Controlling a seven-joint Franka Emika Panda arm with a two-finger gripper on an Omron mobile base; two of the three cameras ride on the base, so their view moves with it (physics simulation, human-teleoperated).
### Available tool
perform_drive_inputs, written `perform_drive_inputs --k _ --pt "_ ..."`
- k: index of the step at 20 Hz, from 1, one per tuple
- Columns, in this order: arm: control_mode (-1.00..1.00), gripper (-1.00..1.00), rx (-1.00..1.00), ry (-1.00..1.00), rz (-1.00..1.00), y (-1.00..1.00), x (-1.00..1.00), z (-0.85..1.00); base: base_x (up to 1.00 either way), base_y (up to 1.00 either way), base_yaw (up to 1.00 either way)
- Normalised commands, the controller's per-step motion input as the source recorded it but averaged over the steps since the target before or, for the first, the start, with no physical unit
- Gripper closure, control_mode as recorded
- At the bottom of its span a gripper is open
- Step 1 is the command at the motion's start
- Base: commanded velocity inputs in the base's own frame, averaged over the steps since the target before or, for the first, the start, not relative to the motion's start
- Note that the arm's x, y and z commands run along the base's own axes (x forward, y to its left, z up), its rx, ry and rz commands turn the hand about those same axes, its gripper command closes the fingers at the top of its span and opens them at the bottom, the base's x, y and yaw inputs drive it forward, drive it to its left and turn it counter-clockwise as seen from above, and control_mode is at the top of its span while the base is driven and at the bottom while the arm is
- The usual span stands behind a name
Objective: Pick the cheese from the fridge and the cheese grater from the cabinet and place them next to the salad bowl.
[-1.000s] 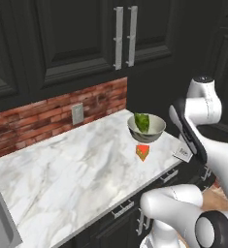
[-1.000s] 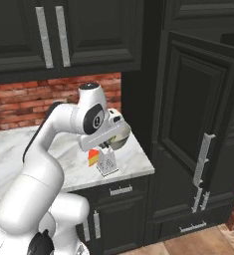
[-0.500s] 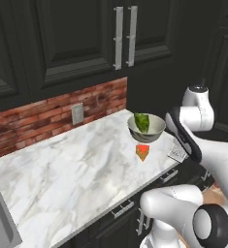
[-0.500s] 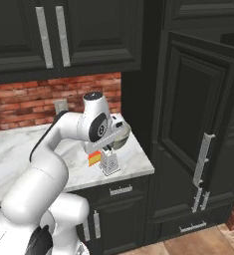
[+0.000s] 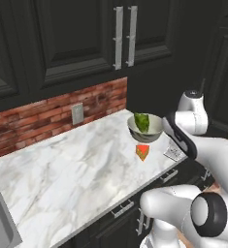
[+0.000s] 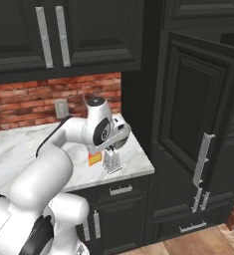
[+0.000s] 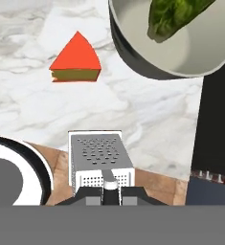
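The cheese grater (image 7: 100,162), pale grey with a dotted face, hangs just above the counter's front edge. My gripper (image 7: 109,184) is shut on its top handle. The same grater (image 6: 112,161) hangs under my hand in the right base view, and in the left base view the grater (image 5: 173,153) sits right of the cheese. The cheese (image 7: 75,62), an orange wedge with a red rind, lies on the marble a little beyond the grater, in front of the salad bowl (image 7: 133,52). The bowl (image 5: 145,127) holds green lettuce. The cabinet door (image 6: 198,124) stands open on the right.
The marble counter (image 5: 76,174) stretches left to a sink corner (image 5: 1,227). A brick backsplash with an outlet (image 5: 77,113) runs behind it. Black upper cabinets with silver handles (image 5: 124,36) hang above. The counter's right end (image 6: 143,167) stops just past the grater.
My arm's upper joints have shifted slightly. The grater has moved a little inward over the counter's front edge, still in my gripper. Cheese and bowl have not moved.
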Motion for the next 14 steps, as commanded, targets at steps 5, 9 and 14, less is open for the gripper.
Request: perform_drive_inputs --k 5,9,14 --pt "-1.00 1.00 0.00 0.00 0.00 -0.03 0.14 -0.18 0.00 0.00 0.00" --pt "-1.00 1.00 0.00 -0.02 0.00 0.00 0.16 -0.16 0.00 0.00 0.00" --pt "-1.00 1.00 0.00 -0.04 0.00 0.00 0.14 -0.20 0.00 0.00 0.00"
